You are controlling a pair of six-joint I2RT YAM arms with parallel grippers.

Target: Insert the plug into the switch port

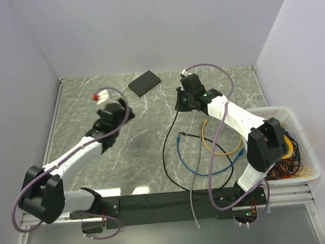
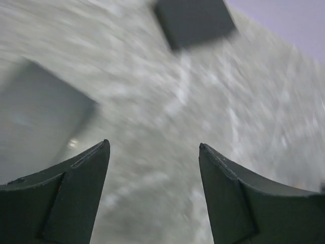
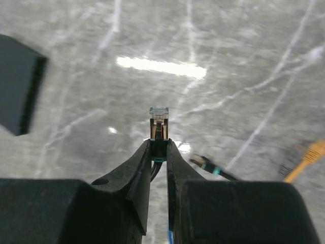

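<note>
Top external: one switch [image 1: 145, 83] at upper centre; one black cable [image 1: 165, 149], one blue cable [image 1: 197, 172], one orange-yellow cable [image 1: 211, 146], whose plug [image 1: 205, 120] lies on the table [image 1: 98, 160] mid-right. Reaching centre, the right end effector [image 3: 159, 145] clamps the black cable's connector [image 3: 158, 119]; the left end effector [image 2: 152, 147] has its jaws apart.

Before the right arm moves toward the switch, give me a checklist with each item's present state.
1. Right gripper shut on a clear plug: ok.
2. Held plug belongs to the orange-yellow cable: not ok; that cable lies loose, and the held lead looks dark.
3. Plug lined up with the switch: not ok; the box sits far left in the right wrist view.
4. Switch sockets free: ok; all look empty.
5. Left gripper open, empty, short of the switch: ok.
</note>
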